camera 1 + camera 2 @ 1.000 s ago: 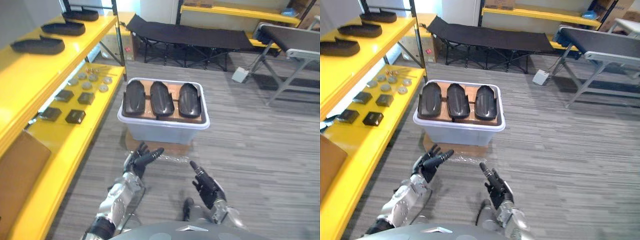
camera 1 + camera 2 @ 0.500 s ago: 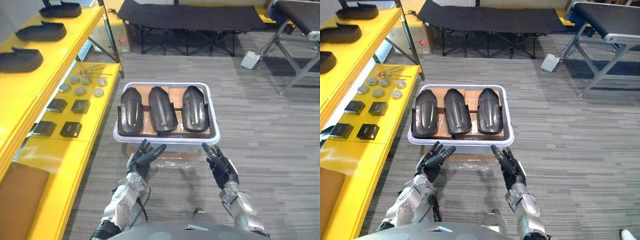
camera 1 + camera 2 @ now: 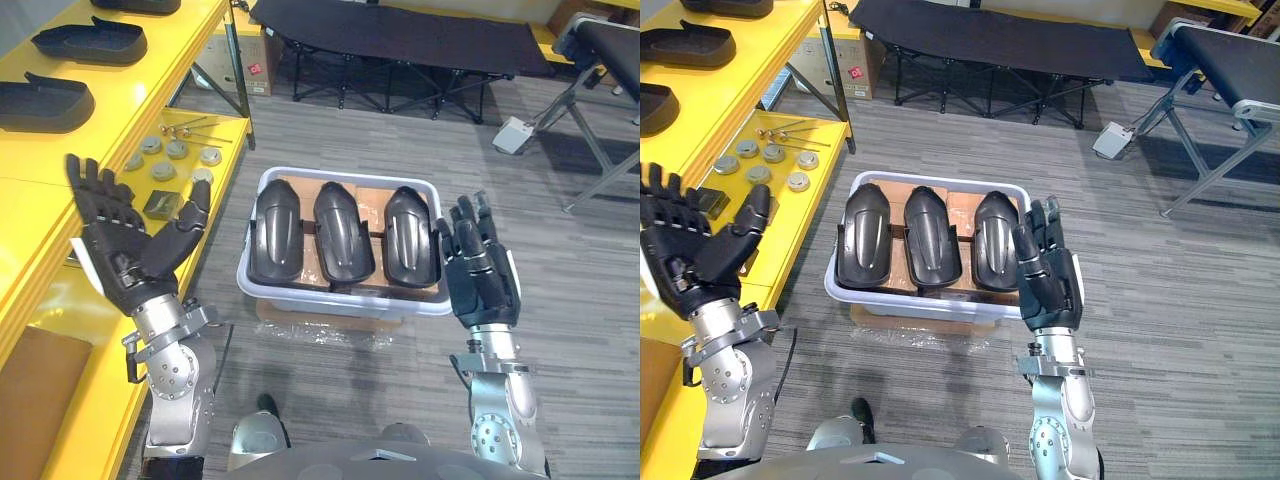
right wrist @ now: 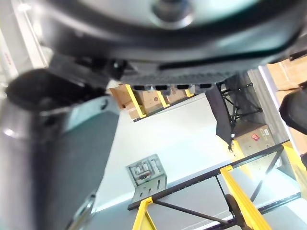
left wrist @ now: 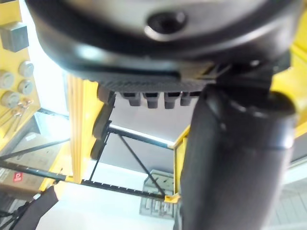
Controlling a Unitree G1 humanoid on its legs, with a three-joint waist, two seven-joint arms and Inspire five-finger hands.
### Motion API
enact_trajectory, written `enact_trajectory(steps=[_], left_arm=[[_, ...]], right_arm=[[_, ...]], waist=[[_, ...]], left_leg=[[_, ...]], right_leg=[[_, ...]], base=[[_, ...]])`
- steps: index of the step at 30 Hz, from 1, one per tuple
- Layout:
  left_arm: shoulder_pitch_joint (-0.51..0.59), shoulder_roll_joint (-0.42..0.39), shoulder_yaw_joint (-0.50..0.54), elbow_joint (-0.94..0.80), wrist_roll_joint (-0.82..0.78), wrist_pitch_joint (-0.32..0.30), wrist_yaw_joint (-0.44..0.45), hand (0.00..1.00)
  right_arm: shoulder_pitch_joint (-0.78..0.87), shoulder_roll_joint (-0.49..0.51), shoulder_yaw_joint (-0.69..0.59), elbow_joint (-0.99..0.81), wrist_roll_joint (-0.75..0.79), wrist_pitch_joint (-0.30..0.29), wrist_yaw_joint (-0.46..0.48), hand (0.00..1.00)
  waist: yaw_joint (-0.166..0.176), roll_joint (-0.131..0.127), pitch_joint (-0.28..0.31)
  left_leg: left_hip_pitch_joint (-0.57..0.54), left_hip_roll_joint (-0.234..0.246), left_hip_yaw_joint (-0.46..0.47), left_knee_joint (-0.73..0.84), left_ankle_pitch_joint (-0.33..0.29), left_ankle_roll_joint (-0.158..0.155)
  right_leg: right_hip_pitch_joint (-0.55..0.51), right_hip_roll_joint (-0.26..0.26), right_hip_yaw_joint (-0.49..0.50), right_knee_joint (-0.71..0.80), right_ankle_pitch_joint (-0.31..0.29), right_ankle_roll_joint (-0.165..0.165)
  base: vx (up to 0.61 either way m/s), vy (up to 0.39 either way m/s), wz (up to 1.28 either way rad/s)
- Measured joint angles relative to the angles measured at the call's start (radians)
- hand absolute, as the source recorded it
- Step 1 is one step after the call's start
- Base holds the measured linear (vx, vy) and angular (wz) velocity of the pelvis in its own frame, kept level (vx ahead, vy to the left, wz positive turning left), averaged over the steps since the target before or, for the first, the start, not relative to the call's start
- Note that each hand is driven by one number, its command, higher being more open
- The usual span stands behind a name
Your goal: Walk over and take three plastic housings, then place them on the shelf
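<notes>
Three black plastic housings lie side by side on cardboard in a white bin [image 3: 340,303] on the floor: left housing [image 3: 272,239], middle housing [image 3: 343,235], right housing [image 3: 410,236]. My left hand [image 3: 118,248] is raised, palm facing away from me, fingers spread, to the left of the bin over the yellow shelf's edge. My right hand [image 3: 480,275] is raised upright at the bin's right end, fingers straight. Both hands hold nothing. The yellow shelf [image 3: 120,110] runs along the left.
Three black housings [image 3: 88,41] rest on the upper shelf level. Small black boxes and round metal parts [image 3: 175,150] lie on the lower level. A black folding cot [image 3: 400,40] stands behind the bin, and a grey metal stand [image 3: 600,110] at the right.
Both hands have risen from low near the floor to beside the bin, fingers still spread. The view has shifted closer to the bin, now looking down on it.
</notes>
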Motion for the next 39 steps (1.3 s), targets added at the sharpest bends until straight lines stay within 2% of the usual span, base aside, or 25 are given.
enact_trajectory(steps=[3,7,8,11,13,16,18,19,21,23,24,25,26,27,28,30,32,34,35,36,37,38,39], left_arm=[[0.054,-0.036,-0.026,0.000,-0.001,-0.002,0.009,1.00],[0.067,-0.041,-0.110,0.004,-0.003,-0.001,-0.048,1.00],[0.068,-0.037,-0.120,0.004,-0.003,0.004,-0.076,1.00],[0.070,-0.008,-0.123,0.011,-0.009,0.024,-0.114,1.00],[0.075,0.009,-0.124,0.024,-0.034,0.032,-0.143,1.00],[0.087,0.020,-0.129,0.047,-0.059,0.057,-0.216,1.00],[0.103,0.019,-0.154,0.056,-0.114,0.062,-0.263,1.00],[0.106,0.019,-0.161,0.056,-0.119,0.063,-0.273,1.00],[0.108,0.018,-0.178,0.061,-0.118,0.065,-0.322,1.00],[0.107,0.020,-0.188,0.071,-0.123,0.066,-0.361,1.00],[0.105,0.029,-0.194,0.071,-0.136,0.066,-0.394,1.00],[0.100,0.059,-0.206,0.069,-0.139,0.066,-0.434,1.00],[0.100,0.070,-0.210,0.069,-0.137,0.067,-0.445,1.00],[0.100,0.082,-0.217,0.070,-0.127,0.070,-0.457,1.00],[0.101,0.092,-0.215,0.072,-0.117,0.072,-0.464,1.00],[0.100,0.096,-0.204,0.074,-0.118,0.086,-0.448,1.00],[0.100,0.100,-0.201,0.091,-0.119,0.104,-0.431,1.00],[0.104,0.103,-0.193,0.102,-0.121,0.118,-0.417,1.00],[0.103,0.104,-0.184,0.102,-0.120,0.119,-0.403,1.00],[0.103,0.107,-0.172,0.101,-0.120,0.127,-0.385,1.00],[0.102,0.108,-0.169,0.102,-0.120,0.131,-0.381,1.00],[0.094,0.087,-0.166,0.132,-0.119,0.148,-0.365,1.00],[0.098,0.075,-0.175,0.137,-0.120,0.169,-0.357,1.00]], right_arm=[[0.008,-0.014,-0.003,0.003,-0.005,0.043,-0.020,1.00],[0.000,-0.049,-0.092,0.093,-0.012,0.066,-0.138,1.00],[-0.014,-0.051,-0.139,0.156,-0.041,0.067,-0.208,1.00],[-0.032,-0.090,-0.192,0.265,-0.081,0.097,-0.290,1.00],[-0.059,-0.127,-0.195,0.325,-0.091,0.124,-0.305,1.00],[-0.194,-0.205,-0.198,0.525,-0.142,0.157,-0.373,1.00],[-0.230,-0.233,-0.218,0.576,-0.148,0.164,-0.377,1.00],[-0.228,-0.237,-0.224,0.579,-0.148,0.164,-0.376,1.00],[-0.218,-0.234,-0.242,0.580,-0.135,0.164,-0.388,1.00],[-0.189,-0.227,-0.244,0.580,-0.111,0.161,-0.394,1.00],[-0.170,-0.210,-0.248,0.577,-0.108,0.147,-0.396,1.00],[-0.126,-0.160,-0.263,0.573,-0.110,0.120,-0.400,1.00],[-0.111,-0.140,-0.267,0.573,-0.110,0.114,-0.401,1.00],[-0.081,-0.102,-0.273,0.575,-0.111,0.106,-0.402,1.00],[-0.062,-0.067,-0.275,0.580,-0.121,0.103,-0.403,1.00],[-0.056,-0.036,-0.275,0.580,-0.131,0.096,-0.400,1.00],[-0.059,-0.040,-0.275,0.580,-0.131,0.093,-0.401,1.00],[-0.073,-0.052,-0.275,0.580,-0.140,0.092,-0.402,1.00],[-0.087,-0.071,-0.275,0.580,-0.167,0.093,-0.405,1.00],[-0.109,-0.103,-0.275,0.580,-0.185,0.098,-0.413,1.00],[-0.114,-0.111,-0.275,0.580,-0.190,0.099,-0.414,1.00],[-0.151,-0.180,-0.276,0.605,-0.199,0.106,-0.423,1.00],[-0.193,-0.232,-0.289,0.622,-0.200,0.125,-0.447,1.00]], waist=[[-0.002,0.004,0.003],[-0.007,0.012,0.003],[-0.007,0.015,0.005],[-0.007,0.016,0.004],[-0.005,0.015,0.004],[-0.003,0.016,0.003],[-0.004,0.035,0.005],[-0.005,0.033,0.008],[-0.004,0.037,0.016],[-0.004,0.042,0.019],[-0.006,0.034,0.021],[-0.006,0.014,0.028],[-0.007,0.012,0.028],[-0.013,0.004,0.031],[-0.015,0.006,0.034],[-0.004,0.000,0.032],[0.001,-0.004,0.029],[0.007,-0.007,0.025],[0.019,-0.019,0.017],[0.032,-0.031,0.013],[0.032,-0.034,0.011],[0.030,0.012,0.013],[0.024,0.036,0.012]], left_leg=[[-0.002,0.011,0.006,0.001,-0.002,-0.004],[-0.022,0.010,-0.001,0.009,-0.002,-0.005],[-0.025,0.008,-0.001,0.009,0.002,-0.005],[-0.038,0.006,0.007,-0.005,-0.001,-0.002],[-0.039,0.007,0.022,-0.016,0.005,-0.007],[-0.074,0.009,0.039,-0.015,0.028,-0.011],[-0.112,0.020,0.034,-0.023,0.054,-0.011],[-0.120,0.022,0.032,-0.024,0.062,-0.009],[-0.130,0.022,0.018,0.004,0.051,-0.003],[-0.122,0.021,-0.002,0.033,0.028,0.003],[-0.111,0.011,-0.019,0.053,0.013,0.010],[-0.091,-0.012,-0.053,0.073,-0.010,0.024],[-0.081,-0.020,-0.066,0.073,-0.014,0.029],[-0.069,-0.027,-0.102,0.065,-0.022,0.041],[-0.070,-0.028,-0.124,0.062,-0.027,0.050],[-0.065,-0.027,-0.128,0.053,-0.030,0.056],[-0.051,-0.028,-0.120,0.054,-0.040,0.056],[-0.049,-0.027,-0.097,0.059,-0.052,0.045],[-0.054,-0.027,-0.078,0.078,-0.066,0.033],[-0.070,-0.025,-0.056,0.123,-0.087,0.012],[-0.075,-0.025,-0.054,0.137,-0.094,0.010],[-0.102,0.017,-0.050,0.199,-0.123,-0.008],[-0.123,0.049,-0.045,0.232,-0.124,-0.011]], right_leg=[[0.025,0.025,-0.010,-0.045,-0.001,-0.001],[0.047,0.031,-0.054,-0.081,-0.016,-0.013],[0.047,0.030,-0.056,-0.081,-0.024,-0.013],[0.042,0.029,-0.065,-0.085,-0.044,-0.021],[0.041,0.030,-0.077,-0.101,-0.051,-0.017],[0.027,0.030,-0.105,-0.131,-0.085,0.002],[0.005,0.042,-0.138,-0.131,-0.087,0.006],[0.004,0.042,-0.152,-0.128,-0.089,0.004],[-0.005,0.007,-0.192,-0.028,-0.119,-0.015],[-0.044,-0.038,-0.165,0.160,-0.131,-0.037],[-0.078,-0.076,-0.115,0.285,-0.122,-0.052],[-0.135,-0.108,0.003,0.448,-0.058,-0.111],[-0.154,-0.113,0.045,0.497,-0.013,-0.118],[-0.195,-0.111,0.112,0.569,0.051,-0.109],[-0.220,-0.086,0.164,0.585,-0.054,-0.091],[-0.254,-0.051,0.173,0.555,-0.146,-0.083],[-0.247,-0.036,0.146,0.454,-0.155,-0.071],[-0.210,-0.027,0.064,0.299,-0.144,-0.055],[-0.182,-0.015,0.006,0.187,-0.128,-0.037],[-0.147,0.006,-0.021,0.093,-0.080,-0.028],[-0.139,0.009,-0.028,0.076,-0.084,-0.025],[-0.116,0.044,-0.046,0.030,-0.073,-0.022],[-0.110,0.074,-0.050,0.003,-0.072,-0.030]], base=[[-0.03,-0.041,-0.03],[-0.07,-0.034,0.12],[-0.09,-0.006,0.11],[-0.13,0.000,0.03],[-0.10,-0.020,-0.05],[-0.12,-0.053,0.04],[-0.08,-0.059,0.36],[-0.03,-0.017,0.64],[0.01,0.037,0.61],[0.01,0.077,0.45],[0.02,0.160,0.70],[0.04,0.164,0.75],[0.09,0.129,0.86],[0.11,0.080,0.71],[0.11,0.067,0.61],[0.09,0.053,0.19],[0.09,0.028,-0.01],[0.09,-0.033,-0.14],[0.12,-0.140,-0.42],[0.12,-0.180,-0.41],[0.09,-0.207,-0.42],[0.06,-0.155,-0.22],[0.07,-0.151,-0.21]])
